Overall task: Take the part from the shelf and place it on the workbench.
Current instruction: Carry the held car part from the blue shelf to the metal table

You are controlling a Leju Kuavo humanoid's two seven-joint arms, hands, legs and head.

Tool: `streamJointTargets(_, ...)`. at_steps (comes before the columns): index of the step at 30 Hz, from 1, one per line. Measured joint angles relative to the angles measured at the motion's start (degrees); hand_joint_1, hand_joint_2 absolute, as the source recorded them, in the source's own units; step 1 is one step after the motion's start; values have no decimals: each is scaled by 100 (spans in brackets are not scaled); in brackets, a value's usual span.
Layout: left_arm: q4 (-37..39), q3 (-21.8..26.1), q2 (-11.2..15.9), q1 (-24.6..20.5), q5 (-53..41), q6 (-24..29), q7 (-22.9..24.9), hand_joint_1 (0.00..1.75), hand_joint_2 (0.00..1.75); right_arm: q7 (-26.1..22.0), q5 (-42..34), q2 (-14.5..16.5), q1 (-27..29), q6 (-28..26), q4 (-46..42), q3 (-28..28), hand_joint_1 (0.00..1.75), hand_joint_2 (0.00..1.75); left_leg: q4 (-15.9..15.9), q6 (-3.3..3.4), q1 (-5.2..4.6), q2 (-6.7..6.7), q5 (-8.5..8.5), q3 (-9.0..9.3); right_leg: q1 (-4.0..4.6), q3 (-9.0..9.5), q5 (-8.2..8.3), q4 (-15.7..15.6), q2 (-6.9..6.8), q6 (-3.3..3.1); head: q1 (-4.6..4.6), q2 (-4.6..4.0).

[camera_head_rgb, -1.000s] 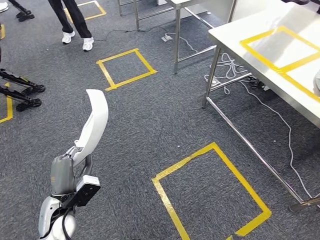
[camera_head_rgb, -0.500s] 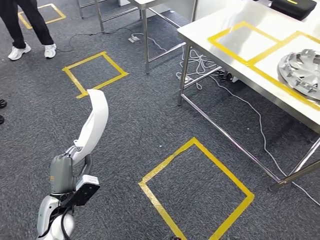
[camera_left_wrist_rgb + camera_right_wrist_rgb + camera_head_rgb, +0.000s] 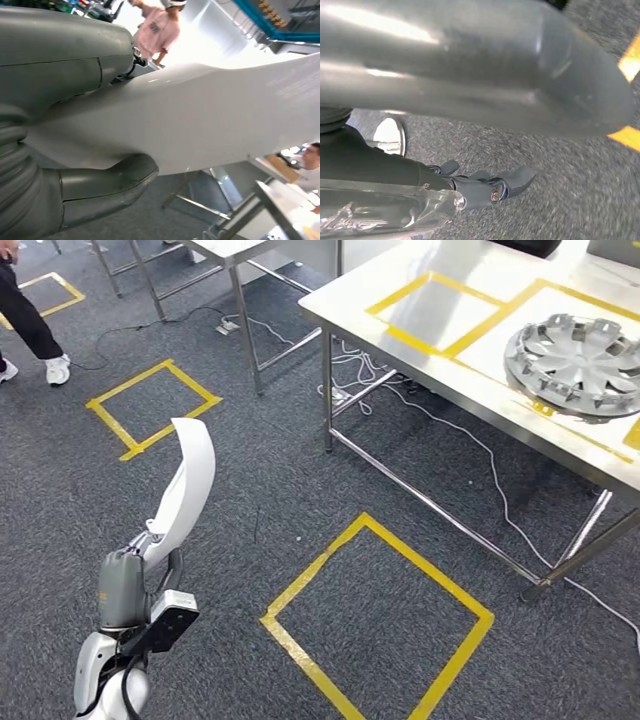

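The part is a long, curved white panel. My left hand grips its lower end at the lower left of the head view, and the panel rises upright above the carpet. In the left wrist view the white part lies across the picture, with the hand clasped around it. The steel workbench, marked with yellow tape, stands at the upper right, well apart from the part. My right hand hangs over the carpet, fingers stretched out and holding nothing.
A silver hubcap lies on the workbench's right side. Yellow tape squares mark the carpet, one in front of me and one farther left. Cables trail under the bench. A person's legs stand at the far left.
The camera has swung to the right, so the workbench and the hubcap have come further into view. The part stays in my left hand at the same place in the picture.
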Motion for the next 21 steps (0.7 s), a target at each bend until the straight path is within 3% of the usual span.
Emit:
streamJointTargets(2, -8, -2, 4, 8, -3, 8, 8, 164, 175, -6, 22, 3, -6, 12, -1, -4, 0, 0, 807, -80, 21, -202, -347, -438, -18, 51, -43, -30, 277, -118, -28, 1)
streamJointTargets(3, -8, -2, 10, 19, -4, 10, 9, 164, 175, -9, 26, 3, -12, 17, -1, -4, 0, 0, 1224, -83, 21, -274, -447, -717, -18, 75, -62, -31, 372, -137, -36, 1)
streamJointTargets(4, -8, -2, 13, 25, -4, 10, 9, 164, 175, -11, 28, 3, -8, 20, -1, -4, 0, 0, 1341, -78, 21, -285, -374, -850, -18, 97, -76, -31, 455, -141, -35, 1)
streamJointTargets(6, -7, 1, 18, 24, -4, 10, 9, 164, 175, -13, 30, 3, 2, 20, -1, -5, 0, 0, 949, -56, 24, -334, 80, -798, -24, 157, -106, -30, 627, -127, -37, 1)
streamJointTargets(8, -8, 1, 23, 24, -4, 12, 9, 164, 175, -14, 36, 3, -2, 20, -1, -7, 0, 0, 199, -38, 58, -600, 502, -533, -24, 184, -145, -14, 789, -86, -39, 0)
streamJointTargets(10, -8, -2, 27, 23, -8, 11, 21, 164, 175, -17, 52, 3, -9, 22, -1, -7, 0, 0, -193, -12, 79, -818, 575, -389, -31, 153, -167, -6, 921, -24, -41, 0)
streamJointTargets(12, -9, 0, 23, 14, -16, 12, 44, 164, 175, -20, 76, 2, 17, 24, -2, -7, 0, 0, -242, 52, 72, -764, 535, -361, -52, 123, -169, -31, 995, 48, -41, 1)
streamJointTargets(13, -11, 5, 21, 10, -20, 13, 55, 164, 175, -21, 91, 2, 35, 23, -3, -8, 0, 0, -261, 95, 74, -719, 530, -337, -48, 108, -191, -8, 908, 83, -35, 1)
streamJointTargets(15, -15, 15, 16, 15, -22, 17, 67, 164, 175, -21, 112, 2, 35, 21, -5, -10, 0, 0, -294, 166, 82, -624, 519, -276, -31, -29, -352, 290, 568, 130, 7, 1)
streamJointTargets(16, -15, 16, 15, 24, -24, 19, 70, 164, 175, -21, 120, 3, 18, 22, -5, -11, 0, 0, -296, 189, 74, -574, 497, -246, -27, -200, -506, 626, 374, 152, 27, 1)
streamJointTargets(18, -14, 16, 20, 41, -28, 22, 73, 164, 175, -22, 128, 6, -10, 25, -5, -11, 0, 0, -296, 207, 62, -472, 444, -189, -41, -620, -781, 1378, 217, 188, 37, 1)
streamJointTargets(19, -14, 16, 22, 46, -33, 22, 75, 164, 175, -22, 131, 8, -7, 26, -5, -11, 0, 0, -296, 205, 60, -434, 412, -158, -49, -752, -795, 1580, 199, 201, 36, 1)
streamJointTargets(20, -14, 16, 24, 48, -39, 23, 79, 164, 175, -22, 133, 9, 2, 25, -6, -13, 0, 0, -295, 197, 61, -411, 380, -122, -54, -777, -699, 1567, 196, 209, 37, 1)
streamJointTargets(21, -14, 16, 25, 50, -46, 23, 84, 164, 175, -21, 133, 9, 12, 25, -7, -15, 0, 0, -295, 185, 64, -396, 346, -78, -60, -687, -506, 1335, 195, 213, 37, 1)
